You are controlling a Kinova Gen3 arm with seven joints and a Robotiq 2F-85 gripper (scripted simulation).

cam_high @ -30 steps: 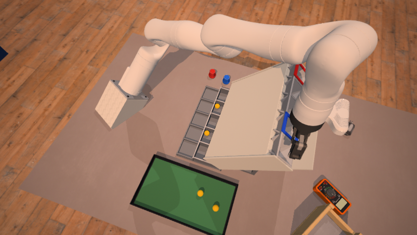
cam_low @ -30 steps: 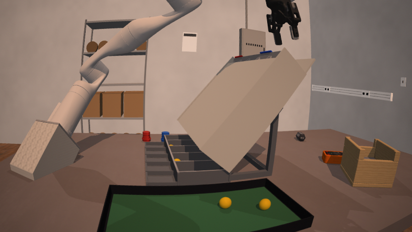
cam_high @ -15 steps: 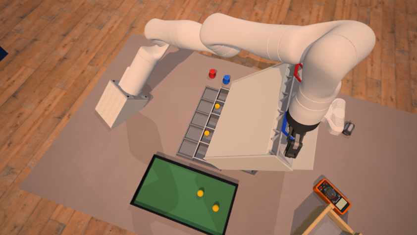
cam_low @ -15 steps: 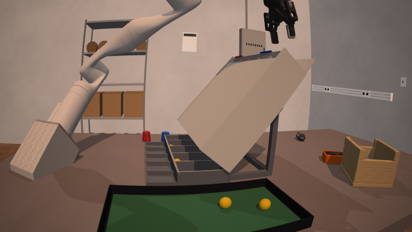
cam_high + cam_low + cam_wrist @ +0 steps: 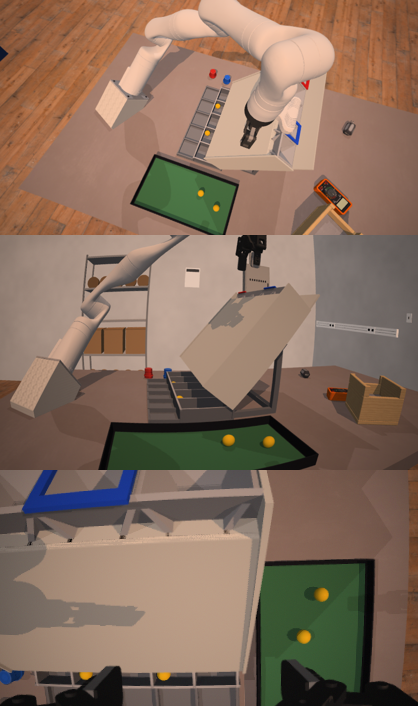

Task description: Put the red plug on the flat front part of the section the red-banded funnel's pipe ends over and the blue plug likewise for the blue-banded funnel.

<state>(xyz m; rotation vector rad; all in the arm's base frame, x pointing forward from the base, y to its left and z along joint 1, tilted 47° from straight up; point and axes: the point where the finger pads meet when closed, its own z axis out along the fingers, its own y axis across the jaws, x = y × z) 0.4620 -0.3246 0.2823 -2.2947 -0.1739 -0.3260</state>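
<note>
gripper [image 5: 248, 142] [image 5: 248, 263] [image 5: 201, 681] open above cover [image 5: 240, 116] [image 5: 222, 331] [image 5: 150, 570]; multimeter [image 5: 332, 196] [image 5: 337, 393] lettering too small.

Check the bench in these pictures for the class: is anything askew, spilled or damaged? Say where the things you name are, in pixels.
Nothing looks spilled or damaged. The red plug [image 5: 212, 73] [image 5: 148, 373] and blue plug [image 5: 227, 79] [image 5: 167, 373] [image 5: 11, 676] stand upright. The cover [image 5: 234, 128] [image 5: 234, 331] [image 5: 150, 580] slopes, but its frame [image 5: 278, 381] props it, so that looks intended.

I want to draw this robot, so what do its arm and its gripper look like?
The arm is smooth, rounded and pale cream, with thin seam lines and a dark band at the wrist. The gripper is black, with two jointed fingers. I see no loose cables.
</note>
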